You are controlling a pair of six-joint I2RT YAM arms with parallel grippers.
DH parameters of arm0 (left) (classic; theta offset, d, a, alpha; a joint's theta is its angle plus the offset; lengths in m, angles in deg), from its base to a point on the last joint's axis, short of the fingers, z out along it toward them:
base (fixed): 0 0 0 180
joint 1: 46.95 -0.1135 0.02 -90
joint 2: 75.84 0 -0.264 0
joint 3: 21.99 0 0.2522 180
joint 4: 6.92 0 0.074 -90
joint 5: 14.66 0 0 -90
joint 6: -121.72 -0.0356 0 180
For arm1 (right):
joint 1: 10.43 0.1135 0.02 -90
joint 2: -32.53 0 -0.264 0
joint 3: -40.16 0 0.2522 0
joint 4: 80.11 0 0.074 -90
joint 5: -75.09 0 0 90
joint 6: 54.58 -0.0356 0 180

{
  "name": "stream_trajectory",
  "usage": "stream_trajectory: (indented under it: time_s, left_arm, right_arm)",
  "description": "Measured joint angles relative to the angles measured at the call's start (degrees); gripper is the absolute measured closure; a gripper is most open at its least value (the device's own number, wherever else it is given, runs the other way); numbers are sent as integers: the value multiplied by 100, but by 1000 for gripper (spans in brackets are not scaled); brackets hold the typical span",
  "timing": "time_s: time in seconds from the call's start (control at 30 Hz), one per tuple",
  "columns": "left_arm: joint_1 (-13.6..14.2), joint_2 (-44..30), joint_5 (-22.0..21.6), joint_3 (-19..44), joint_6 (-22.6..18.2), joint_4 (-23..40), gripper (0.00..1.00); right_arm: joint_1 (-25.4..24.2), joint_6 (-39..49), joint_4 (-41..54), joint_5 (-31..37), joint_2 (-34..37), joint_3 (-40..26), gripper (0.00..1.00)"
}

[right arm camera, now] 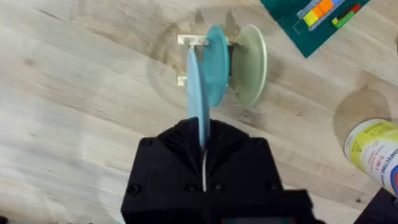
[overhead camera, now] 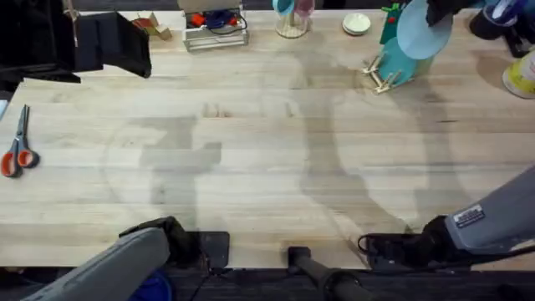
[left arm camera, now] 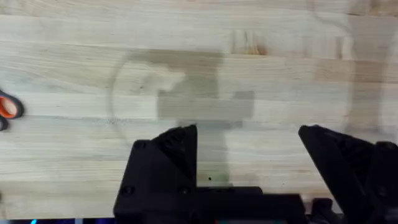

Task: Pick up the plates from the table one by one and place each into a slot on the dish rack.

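My right gripper (right arm camera: 202,146) is shut on the edge of the light blue plate (right arm camera: 194,93), holding it upright just above the dish rack (right arm camera: 189,42). In the rack's slots stand the teal plate (right arm camera: 217,62) and, behind it, the pale cream plate (right arm camera: 252,62). From overhead, the light blue plate (overhead camera: 422,29) hangs under the right gripper (overhead camera: 433,12) at the table's far right, over the rack (overhead camera: 380,77) and the teal plate (overhead camera: 401,63). My left gripper (left arm camera: 249,155) is open over bare table (left arm camera: 186,50) at the upper left of the overhead view.
Orange-handled scissors (overhead camera: 17,150) lie at the left edge. A grey wire tray (overhead camera: 216,29), a stand with blue and pink cups and a small white dish (overhead camera: 357,23) line the back. A yellow-labelled container (overhead camera: 522,75) stands right of the rack. My left gripper (overhead camera: 84,42) fills the far left corner of the overhead view.
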Motion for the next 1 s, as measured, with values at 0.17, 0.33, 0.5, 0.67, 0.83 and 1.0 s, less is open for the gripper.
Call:
stream_trajectory:
  time_s: [0.17,0.33,0.5,0.67,0.83,1.0]
  left_arm:
    - [0,1,0,0,0,0,7]
    - [0,0,0,0,0,0,7]
    - [0,1,0,0,0,0,7]
    - [0,2,0,0,0,0,7]
    - [0,2,0,0,0,0,8]
    - [0,1,0,0,-1,0,8]
  right_arm:
    - [0,0,2,0,0,0,971]
    - [0,0,5,0,0,0,971]
    - [0,0,7,2,0,0,971]
    - [0,0,7,133,0,0,971]
    - [0,0,-2,283,0,0,971]
    - [-36,2,-107,308,0,0,971]
